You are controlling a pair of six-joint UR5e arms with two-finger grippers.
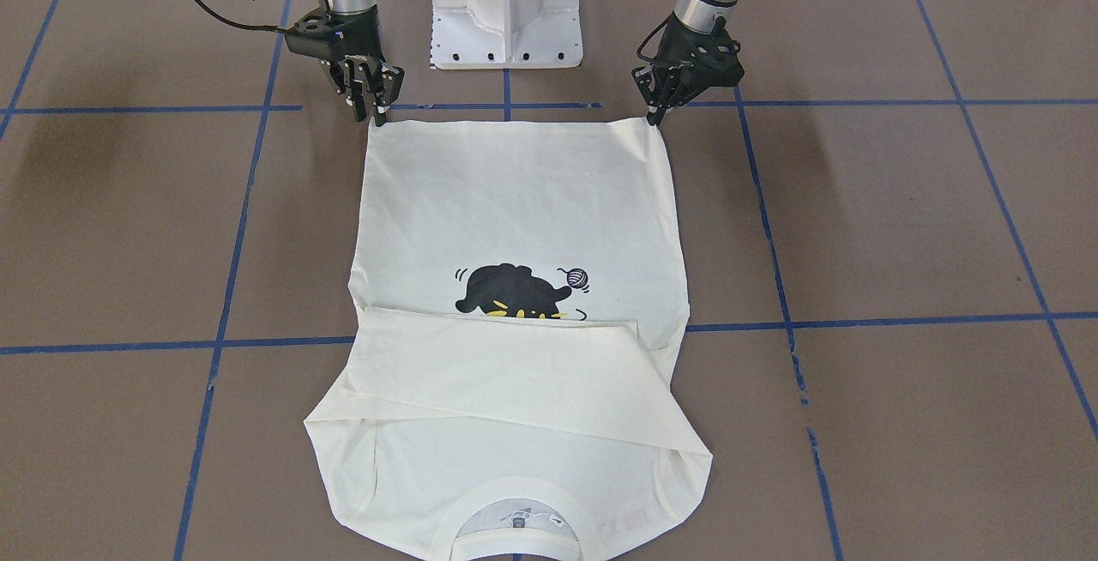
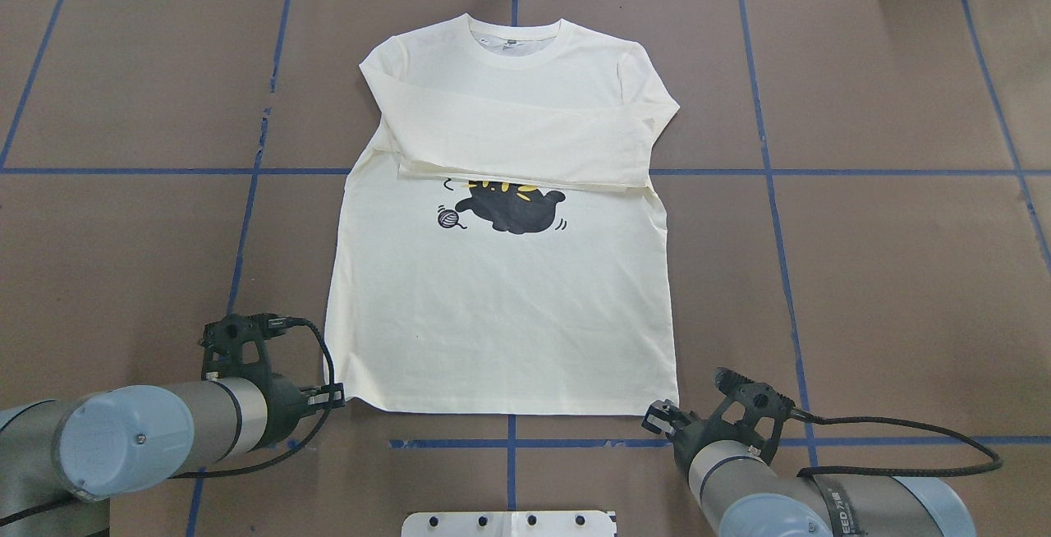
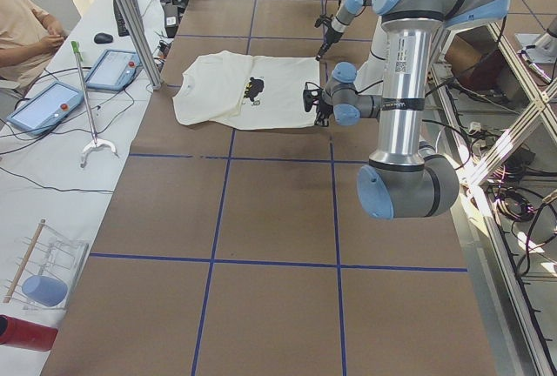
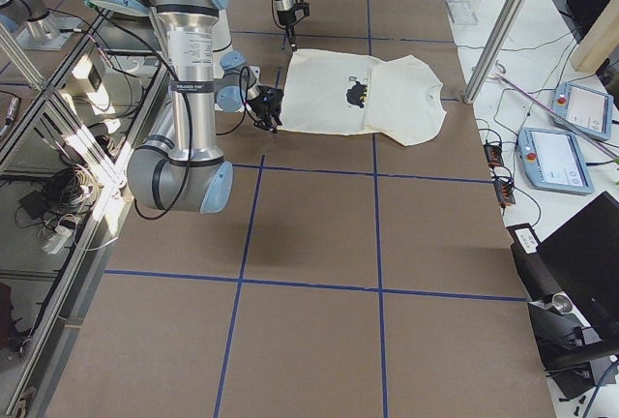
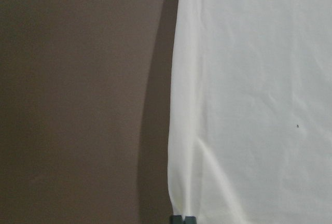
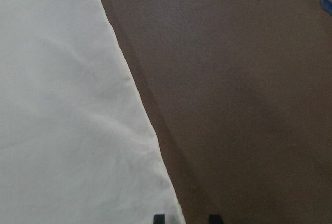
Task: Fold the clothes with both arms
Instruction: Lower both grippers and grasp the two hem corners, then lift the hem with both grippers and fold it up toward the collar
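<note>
Lying across blue tape [image 1: 858,322], near white pedestal [image 1: 506,3]: T-shirt [image 1: 515,201].

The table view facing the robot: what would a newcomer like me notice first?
A cream T-shirt lies flat mid-table, its sleeves folded across the chest and half covering a black cat print. At the hem's two corners, nearest the robot, the left arm's fingers look pinched shut on the cloth, while the right arm's fingers stand open around it.
</note>
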